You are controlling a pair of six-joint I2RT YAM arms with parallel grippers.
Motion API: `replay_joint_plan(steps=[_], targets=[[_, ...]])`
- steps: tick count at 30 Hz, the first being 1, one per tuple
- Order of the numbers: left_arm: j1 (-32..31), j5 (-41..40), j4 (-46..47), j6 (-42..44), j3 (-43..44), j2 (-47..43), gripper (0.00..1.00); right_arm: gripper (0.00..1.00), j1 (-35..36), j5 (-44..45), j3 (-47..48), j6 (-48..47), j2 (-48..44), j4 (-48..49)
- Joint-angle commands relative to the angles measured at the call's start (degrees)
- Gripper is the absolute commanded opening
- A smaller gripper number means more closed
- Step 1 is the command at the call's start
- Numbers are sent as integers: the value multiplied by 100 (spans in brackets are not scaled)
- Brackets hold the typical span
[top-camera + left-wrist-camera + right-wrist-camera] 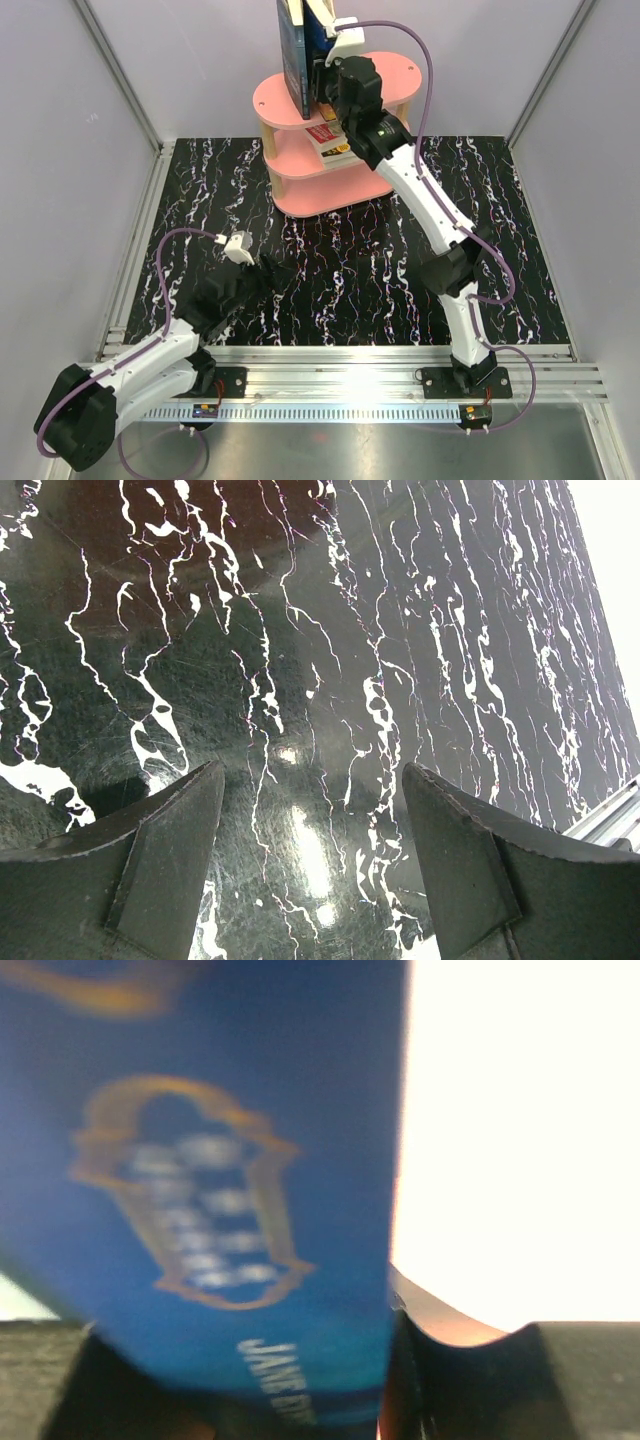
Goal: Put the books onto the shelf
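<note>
A blue book (pixel 296 60) stands upright over the shelf's (pixel 268 100) top board.
Top view: the right fingers (pixel 325 80) hold it above the shelf; a red-and-yellow book (pixel 332 140) lies on the middle tier; the left fingers (pixel 262 272) are over the tabletop (pixel 350 290), well apart from the shelf. Left wrist: fingers spread wide. Right wrist: the blurred blue cover is clamped between the fingers.

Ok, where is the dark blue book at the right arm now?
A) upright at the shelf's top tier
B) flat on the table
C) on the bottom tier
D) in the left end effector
A: the dark blue book stands upright at the top board of the pink shelf, between the fingers of the right end effector. The left end effector is open and empty.
</note>
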Motion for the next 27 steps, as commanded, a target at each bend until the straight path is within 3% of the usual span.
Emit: replay_joint_plan(steps=[1, 19, 20, 23, 24, 26, 27], targets=[[-12, 19, 392, 31, -33, 57, 75, 46, 166, 8, -254, -164, -383, 238], [-12, -50, 436, 110, -7, 189, 74, 48, 174, 711, -2318, -112, -1525, 1002], [-3, -260, 227, 154, 202, 198, 74, 47, 157, 721, -2486, -59, -1726, 1090], [67, -1279, -231, 408, 844, 399, 74, 31, 78, 721, -3041, 284, -1956, 1390], [137, -1482, -250, 583, 1438, 548, 74, 30, 60, 668, -2998, 345, -1931, 1364], [654, -1415, -189, 812, 2143, 1326, 73, 29, 51, 650, -2806, 381, -1791, 1127], [969, -744, -197, 813, 2921, 1706, 73, 29, 51, 633, -2674, 381, -1764, 1066]])
